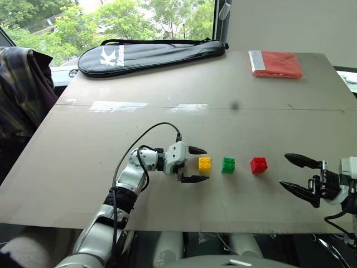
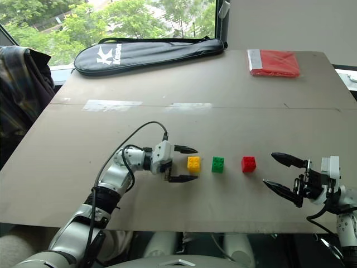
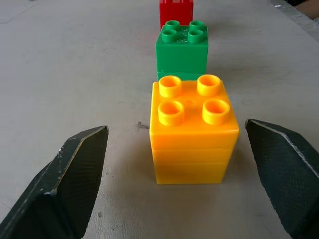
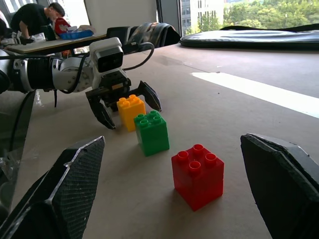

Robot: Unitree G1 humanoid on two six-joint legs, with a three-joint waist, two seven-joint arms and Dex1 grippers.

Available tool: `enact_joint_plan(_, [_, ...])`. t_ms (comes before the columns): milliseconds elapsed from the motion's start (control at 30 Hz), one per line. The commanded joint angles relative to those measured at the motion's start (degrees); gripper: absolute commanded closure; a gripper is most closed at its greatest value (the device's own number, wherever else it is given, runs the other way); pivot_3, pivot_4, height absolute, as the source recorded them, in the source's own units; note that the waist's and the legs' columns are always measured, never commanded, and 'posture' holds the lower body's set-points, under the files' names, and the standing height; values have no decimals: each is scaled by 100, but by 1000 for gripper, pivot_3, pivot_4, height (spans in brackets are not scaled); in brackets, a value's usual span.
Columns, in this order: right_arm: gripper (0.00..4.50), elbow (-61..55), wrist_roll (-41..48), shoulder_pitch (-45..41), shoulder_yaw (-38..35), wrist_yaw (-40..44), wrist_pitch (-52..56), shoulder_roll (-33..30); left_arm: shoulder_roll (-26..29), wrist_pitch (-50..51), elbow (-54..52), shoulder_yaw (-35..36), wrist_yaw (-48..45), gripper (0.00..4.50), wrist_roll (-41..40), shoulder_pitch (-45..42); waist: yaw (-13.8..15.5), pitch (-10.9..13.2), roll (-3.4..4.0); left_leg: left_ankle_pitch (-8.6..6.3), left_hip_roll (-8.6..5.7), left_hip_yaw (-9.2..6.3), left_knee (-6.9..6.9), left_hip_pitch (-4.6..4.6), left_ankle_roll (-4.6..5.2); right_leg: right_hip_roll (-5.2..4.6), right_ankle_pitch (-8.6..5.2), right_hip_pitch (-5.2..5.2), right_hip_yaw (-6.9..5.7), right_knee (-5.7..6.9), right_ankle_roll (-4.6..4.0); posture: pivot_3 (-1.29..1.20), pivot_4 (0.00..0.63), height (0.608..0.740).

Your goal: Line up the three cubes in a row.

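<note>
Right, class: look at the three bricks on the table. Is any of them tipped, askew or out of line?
Nothing stands out. The yellow brick, green brick and red brick sit upright, studs up, in one straight row with gaps between them.

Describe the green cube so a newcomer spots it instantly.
On the brown table, a short row of three studded bricks sits near the front edge. The green cube is the middle one, with the yellow cube and red cube either side.

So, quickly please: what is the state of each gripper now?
Left gripper: open, fingers either side of the yellow cube, not gripping it.
Right gripper: open, holding nothing, apart from the red cube.
</note>
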Motion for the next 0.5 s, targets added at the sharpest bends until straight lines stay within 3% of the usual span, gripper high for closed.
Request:
enact_joint_plan(33, [0, 3, 10, -40, -152, 75, -102, -75, 381, 432, -831, 345, 10, 13, -376, 448, -45, 0, 0, 0, 1, -2, -1, -1, 0, 1, 3, -1, -1, 0, 5, 0, 150, 708])
enact_joint_plan(267, [0, 735, -306, -197, -167, 142, -472, -99, 1169, 1745, -2794, 968, 792, 13, -704, 2077, -100, 4, 2, -1, 21, -3, -17, -7, -1, -5, 1, -12, 0, -10, 6, 0, 150, 708])
enact_joint_plan(500, [0, 1525, -707, -359, -99, 467, -1138, -222, 962, 2251, -3612, 1520, 2156, 13, -612, 3079, -64, 5, 2, 0, 15, 8, -11, 2, 0, -17, -6, -7, 5, -7, -5, 0, 150, 708])
